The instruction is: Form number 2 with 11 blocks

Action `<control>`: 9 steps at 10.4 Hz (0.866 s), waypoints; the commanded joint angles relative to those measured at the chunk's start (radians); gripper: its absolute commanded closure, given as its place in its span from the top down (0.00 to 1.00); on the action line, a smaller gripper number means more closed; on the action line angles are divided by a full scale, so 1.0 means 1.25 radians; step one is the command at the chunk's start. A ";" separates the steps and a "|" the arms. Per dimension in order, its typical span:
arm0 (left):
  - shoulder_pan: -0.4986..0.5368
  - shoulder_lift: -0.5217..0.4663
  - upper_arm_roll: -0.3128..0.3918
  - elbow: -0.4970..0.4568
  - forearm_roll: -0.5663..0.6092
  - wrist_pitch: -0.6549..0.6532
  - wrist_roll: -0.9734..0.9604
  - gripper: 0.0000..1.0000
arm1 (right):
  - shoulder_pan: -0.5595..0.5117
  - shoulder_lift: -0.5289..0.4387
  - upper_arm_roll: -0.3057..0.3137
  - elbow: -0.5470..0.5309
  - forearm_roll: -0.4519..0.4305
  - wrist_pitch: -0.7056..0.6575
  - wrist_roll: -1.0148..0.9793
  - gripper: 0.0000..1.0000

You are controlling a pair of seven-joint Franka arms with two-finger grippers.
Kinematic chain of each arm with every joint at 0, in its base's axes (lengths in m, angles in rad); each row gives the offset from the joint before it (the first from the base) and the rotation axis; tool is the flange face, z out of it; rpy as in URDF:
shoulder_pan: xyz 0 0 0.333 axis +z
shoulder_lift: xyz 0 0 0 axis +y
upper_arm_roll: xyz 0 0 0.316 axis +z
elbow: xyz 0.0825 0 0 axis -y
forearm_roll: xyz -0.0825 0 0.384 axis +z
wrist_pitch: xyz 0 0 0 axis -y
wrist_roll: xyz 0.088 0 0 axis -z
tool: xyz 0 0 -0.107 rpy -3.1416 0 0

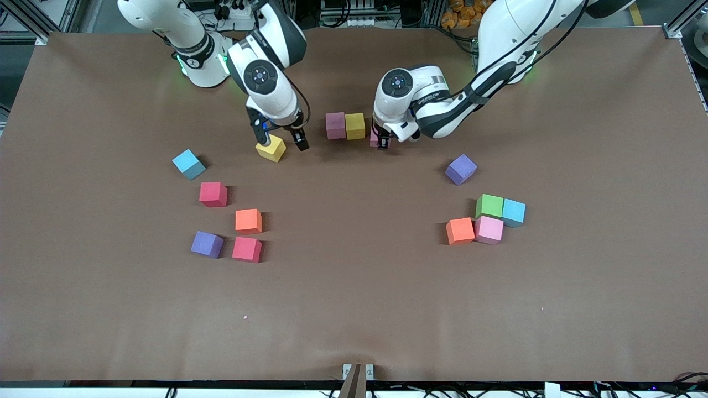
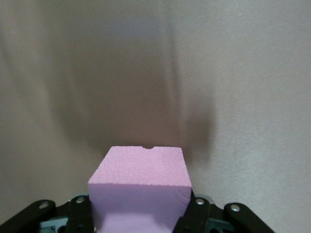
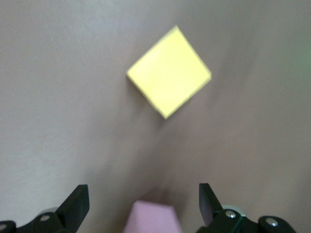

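Note:
A dark pink block (image 1: 335,125) and a yellow block (image 1: 355,125) stand side by side near the robots' bases. My left gripper (image 1: 380,141) is shut on a pale pink block (image 2: 141,170), held low just beside that yellow block, toward the left arm's end. My right gripper (image 1: 280,137) hangs open over a second yellow block (image 1: 271,148), which lies turned at an angle in the right wrist view (image 3: 169,72). A pale pink shape (image 3: 150,219) shows low between the right fingers; I cannot tell what it is.
Toward the right arm's end lie a light-blue cube (image 1: 188,164), two red blocks (image 1: 213,194) (image 1: 246,249), an orange block (image 1: 248,221) and a purple block (image 1: 207,244). Toward the left arm's end lie a purple block (image 1: 461,168) and a cluster of green (image 1: 489,206), light-blue (image 1: 514,212), orange (image 1: 460,230) and pink (image 1: 489,229).

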 commanded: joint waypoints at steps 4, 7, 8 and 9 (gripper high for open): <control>0.005 -0.029 -0.025 -0.042 0.024 0.025 -0.181 0.18 | -0.042 -0.048 -0.036 -0.028 -0.048 -0.096 -0.457 1.00; -0.008 -0.025 -0.026 -0.042 0.024 0.032 -0.222 0.18 | -0.041 -0.072 -0.036 -0.073 -0.060 -0.059 -0.550 1.00; -0.011 -0.023 -0.025 -0.042 0.024 0.037 -0.225 0.18 | -0.041 -0.077 -0.035 -0.104 -0.071 -0.014 -0.560 1.00; -0.012 -0.023 -0.025 -0.042 0.024 0.047 -0.225 0.18 | -0.039 -0.079 -0.035 -0.134 -0.074 0.037 -0.568 1.00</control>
